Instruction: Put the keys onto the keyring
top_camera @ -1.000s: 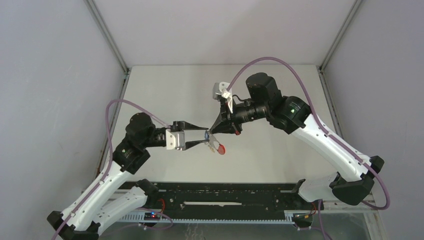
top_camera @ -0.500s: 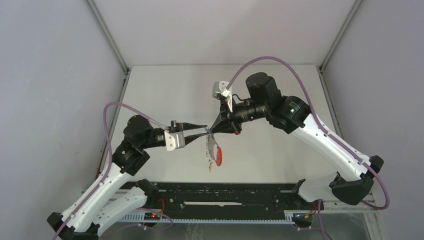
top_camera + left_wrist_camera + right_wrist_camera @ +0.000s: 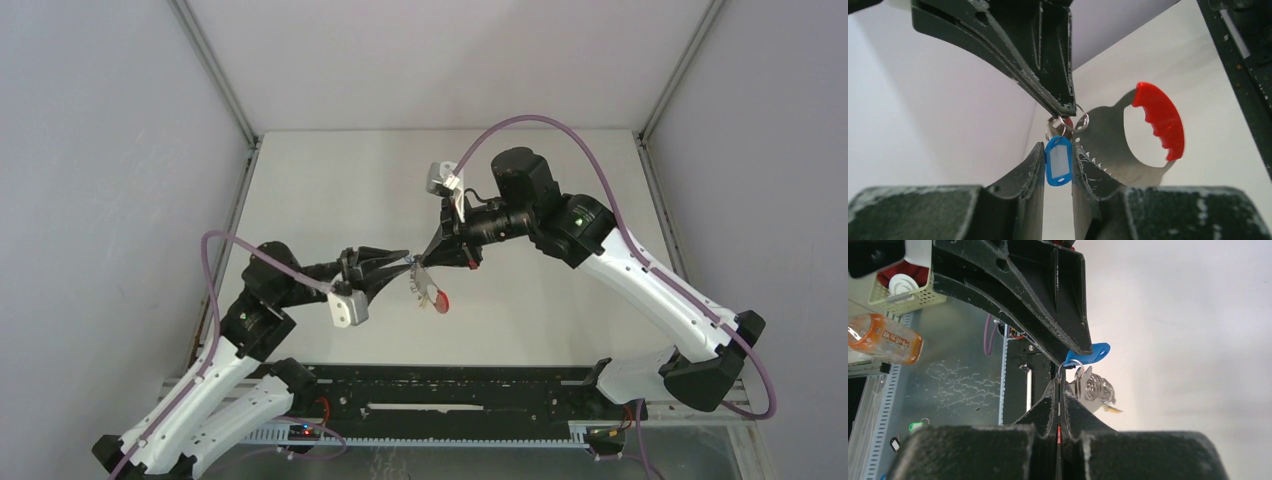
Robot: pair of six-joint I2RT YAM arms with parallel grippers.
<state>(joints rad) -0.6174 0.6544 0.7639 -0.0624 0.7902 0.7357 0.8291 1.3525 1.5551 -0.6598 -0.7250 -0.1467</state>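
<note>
Blue key [image 3: 1058, 161]: tag pinched between left fingers [image 3: 1034, 167], held above surface [image 3: 540, 200], mid-workspace. Its small split rings [image 3: 1068, 120] sit at tips of right fingers [image 3: 1042, 409], which are pressed tight on top edge of grey keyring [image 3: 1108, 150]. Keyring hangs from that grip, red band [image 3: 1160, 120] at far end. Finger pairs tip-to-tip.

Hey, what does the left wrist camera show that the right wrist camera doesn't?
The left wrist view shows more of the flat grey plate of the keyring and its red band. Only the right wrist view shows things off the table: an orange bottle and a pale basket. Both show the blue key tag, a small wire ring by it, and the left fingers and right fingers meeting there.
</note>
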